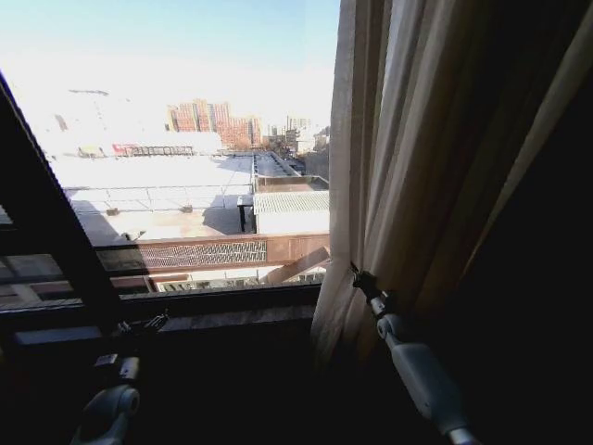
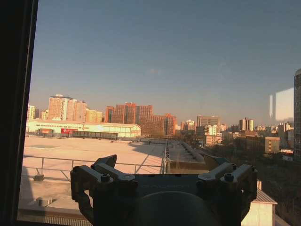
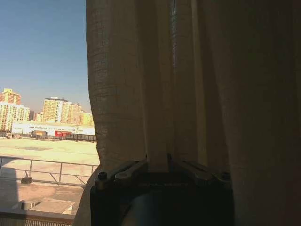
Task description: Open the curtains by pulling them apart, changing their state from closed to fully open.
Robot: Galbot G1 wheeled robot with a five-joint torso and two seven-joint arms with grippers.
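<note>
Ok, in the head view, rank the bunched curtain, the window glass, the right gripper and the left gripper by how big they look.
1 and 2. Window glass and curtain: alike, too close to rank.
3 and 4. Right gripper and left gripper: both tiny, too alike to rank.

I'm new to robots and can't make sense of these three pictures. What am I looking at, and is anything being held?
A two-armed wheeled robot stands at a window. The wide picture comes from its head camera; the other two come from cameras on its wrists. The right gripper is pinched on a fold of the sheer curtain, bunched at the window's right side; its wrist view shows the fabric running between the jaws. The left gripper hangs low by the sill, open and holding nothing; its wrist view looks out at rooftops.
</note>
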